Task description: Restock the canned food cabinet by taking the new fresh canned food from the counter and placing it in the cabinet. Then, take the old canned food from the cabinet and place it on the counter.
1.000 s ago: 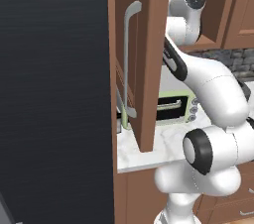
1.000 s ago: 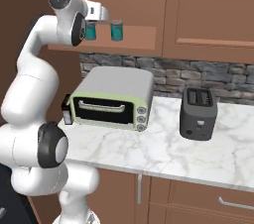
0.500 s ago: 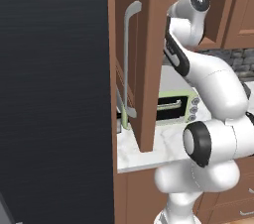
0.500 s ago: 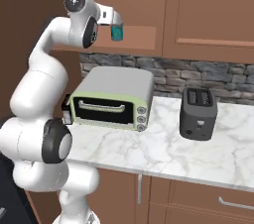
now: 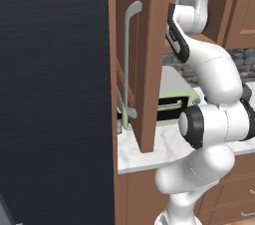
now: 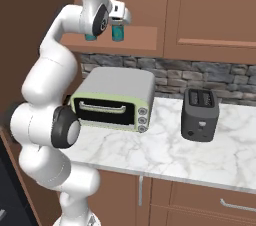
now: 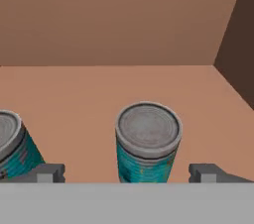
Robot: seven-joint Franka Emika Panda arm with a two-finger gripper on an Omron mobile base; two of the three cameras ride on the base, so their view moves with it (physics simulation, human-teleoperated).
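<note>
Two teal cans of canned food with grey lids stand upright on the shelf of the cabinet (image 6: 145, 37). In the hand view one can (image 7: 148, 143) sits between my gripper's (image 7: 126, 172) widely spread fingertips (image 7: 47, 172), with a gap on each side. The second can (image 7: 12, 146) stands just to its left. From the right base view my gripper (image 6: 120, 17) hovers open over the right can (image 6: 118, 32), while the left can (image 6: 90, 36) is mostly hidden behind my arm. The counter (image 6: 175, 155) lies below. I cannot tell which can is new or old.
The cabinet door (image 5: 149, 69) hangs open with its grey bar handle (image 5: 127, 59) towards me. A toaster oven (image 6: 112, 97) stands under the shelf and a black toaster (image 6: 200, 115) to its right. The shelf's side wall (image 7: 235, 44) is close on the right.
My hand has swung right along the shelf, from over the left can to over the right one. The jaws have widened a little. Both cans stand where they were.
</note>
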